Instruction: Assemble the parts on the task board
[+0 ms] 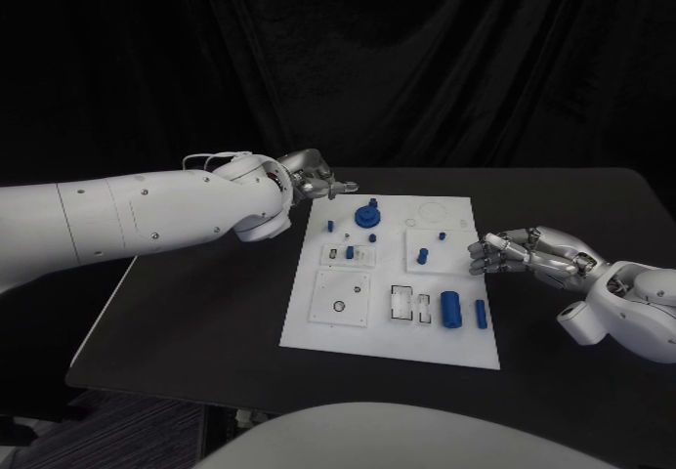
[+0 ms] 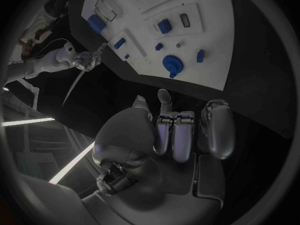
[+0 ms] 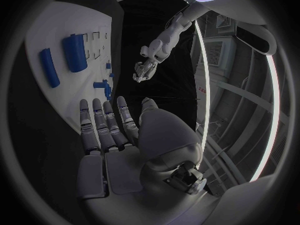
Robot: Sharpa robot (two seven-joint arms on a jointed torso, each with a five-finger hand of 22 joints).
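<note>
Lying on table: the white task board (image 1: 317, 322) sits mid-table on the black table (image 1: 197, 313), long side running away from the robot.
Left hand: the left hand (image 1: 313, 176) hovers just off the board's far left corner, over bare table; it touches no part. In the left wrist view its fingers (image 2: 176, 135) are curled inward with nothing between them.
Right hand: the right hand (image 1: 525, 252) hangs just beside the board's right edge, about level with the middle row of parts. In the right wrist view its fingers (image 3: 100, 122) lie straight and side by side, palm bare, nothing held.
Round part: a blue round knobbed part (image 1: 369, 214) stands near the far end of the board; it is the part nearest the left hand.
Large cylinder: a blue cylinder (image 1: 451, 308) lies near the board's near right side, with a slimmer blue bar (image 1: 481, 313) just beside it toward the edge.
Small peg: a short blue peg (image 1: 421, 256) lies mid-board, near the right hand's fingertips but apart from them.
Contact: neither hand touches the board.
</note>
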